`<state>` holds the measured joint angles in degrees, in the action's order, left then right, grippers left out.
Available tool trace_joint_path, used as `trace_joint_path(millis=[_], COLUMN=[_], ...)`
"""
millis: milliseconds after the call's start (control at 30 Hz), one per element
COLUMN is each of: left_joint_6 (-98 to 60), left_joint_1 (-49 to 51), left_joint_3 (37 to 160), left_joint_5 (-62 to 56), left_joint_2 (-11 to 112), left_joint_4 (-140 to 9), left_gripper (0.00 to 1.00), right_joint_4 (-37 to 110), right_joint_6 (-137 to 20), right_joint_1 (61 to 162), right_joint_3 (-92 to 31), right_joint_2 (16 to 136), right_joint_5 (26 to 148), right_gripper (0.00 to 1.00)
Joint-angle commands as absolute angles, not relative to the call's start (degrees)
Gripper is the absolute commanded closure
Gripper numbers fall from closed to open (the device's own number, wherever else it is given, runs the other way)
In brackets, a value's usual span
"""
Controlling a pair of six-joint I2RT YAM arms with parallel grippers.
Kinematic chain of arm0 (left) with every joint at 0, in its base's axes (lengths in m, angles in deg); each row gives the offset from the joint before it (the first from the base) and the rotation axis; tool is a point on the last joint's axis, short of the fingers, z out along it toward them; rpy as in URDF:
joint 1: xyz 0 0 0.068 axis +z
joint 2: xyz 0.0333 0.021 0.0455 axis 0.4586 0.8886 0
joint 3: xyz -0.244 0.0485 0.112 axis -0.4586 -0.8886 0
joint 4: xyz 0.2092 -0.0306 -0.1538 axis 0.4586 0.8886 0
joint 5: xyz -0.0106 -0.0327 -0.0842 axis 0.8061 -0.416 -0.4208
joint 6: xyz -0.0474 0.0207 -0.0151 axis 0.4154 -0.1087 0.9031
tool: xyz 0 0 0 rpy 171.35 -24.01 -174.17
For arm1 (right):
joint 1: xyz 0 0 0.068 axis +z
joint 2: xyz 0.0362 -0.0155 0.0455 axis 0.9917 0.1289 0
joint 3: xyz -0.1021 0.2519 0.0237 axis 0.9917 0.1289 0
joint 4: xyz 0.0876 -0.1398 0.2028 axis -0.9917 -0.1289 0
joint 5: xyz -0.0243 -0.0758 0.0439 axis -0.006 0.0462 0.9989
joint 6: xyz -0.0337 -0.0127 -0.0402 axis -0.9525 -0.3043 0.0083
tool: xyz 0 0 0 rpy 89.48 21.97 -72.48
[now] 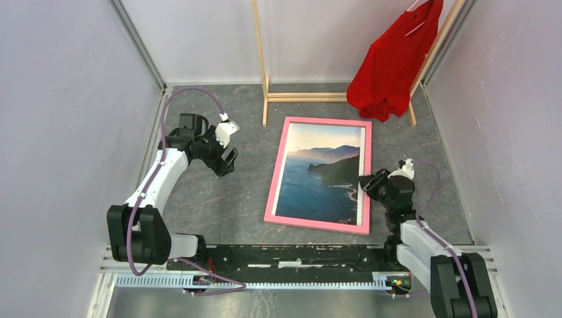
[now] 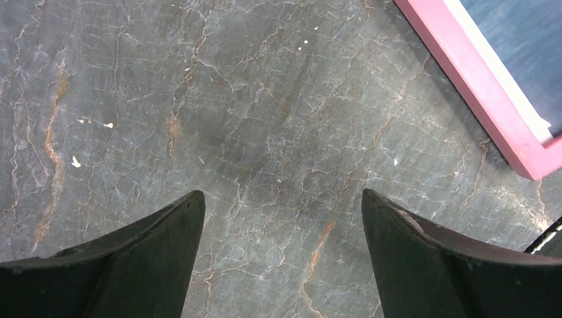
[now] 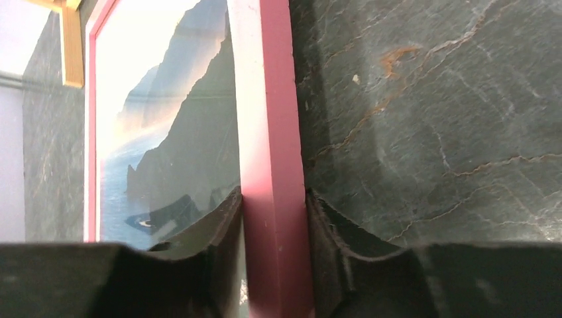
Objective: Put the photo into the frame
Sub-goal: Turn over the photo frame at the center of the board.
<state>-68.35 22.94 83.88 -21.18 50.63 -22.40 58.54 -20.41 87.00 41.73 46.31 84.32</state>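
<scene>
The pink frame (image 1: 272,179) lies flat in the middle of the table, front up. The photo (image 1: 321,173) of a blue coast with dark mountains sits inside it. My right gripper (image 1: 366,183) is opening around the frame's right rail (image 3: 268,132), one finger over the photo (image 3: 166,132) and one on the outer side. My left gripper (image 1: 227,162) is open and empty over bare table left of the frame. Its fingers (image 2: 159,252) stand wide apart, and the frame's near left corner (image 2: 490,99) shows at the upper right of that view.
A bare-wood clothes rack (image 1: 306,97) stands at the back, its foot just behind the frame. A red garment (image 1: 391,63) hangs from it at the back right. Grey walls close in the table on the left, back and right.
</scene>
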Motion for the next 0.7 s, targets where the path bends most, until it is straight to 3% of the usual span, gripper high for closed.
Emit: trace_joint_path(millis=[0,200,233,300,500,667], left_joint_6=[-69.23,-69.25,-69.29,-69.09,-66.8,-61.75], left_joint_1=[22.99,23.03,23.03,23.23,24.22,29.63], left_joint_3=[84.65,84.18,84.07,83.75,81.92,78.17], left_joint_5=[-21.28,-20.81,-20.79,-20.8,-21.61,-24.1], left_joint_2=[50.21,49.55,49.31,49.08,49.37,49.19], left_joint_4=[-24.53,-24.54,-24.59,-25.1,-28.7,-36.97], left_gripper=[0.06,0.05,0.04,0.0,0.0,0.0], right_joint_4=[61.7,63.17,62.69,60.33,48.74,47.16], right_joint_6=[-19.36,-21.76,-22.54,-25.05,-32.55,-43.11], right_joint_1=[88.27,92.05,92.32,92.39,92.2,91.96], right_joint_3=[41.01,37.11,36.5,34.85,29.85,29.68], right_joint_2=[51.88,59.55,59.97,60.94,56.82,45.55], right_joint_5=[77.8,82.54,83.23,85.26,80.3,56.38], right_gripper=[0.56,0.41,0.34,0.02,0.02,0.02])
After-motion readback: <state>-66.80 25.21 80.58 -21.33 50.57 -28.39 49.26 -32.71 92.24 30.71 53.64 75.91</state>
